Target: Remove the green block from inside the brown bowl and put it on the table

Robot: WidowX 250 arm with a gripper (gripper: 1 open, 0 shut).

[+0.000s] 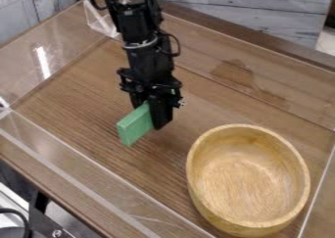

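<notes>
Green, flat rectangular block [136, 126] hangs tilted in the black gripper [159, 113], clamped on its upper end, low over the wood-grain tabletop [78, 95], left of the empty round tan wooden bowl [248, 179]. Released tilted, it may topple or skid. One block, one bowl.

Wood-grain table [78, 95] bordered by low clear walls

The brown bowl [248, 177] was seen resting on the tabletop at the near right. The green block [135, 127] was seen tilted to its left, its lower edge at the surface; contact could not be confirmed.
</notes>
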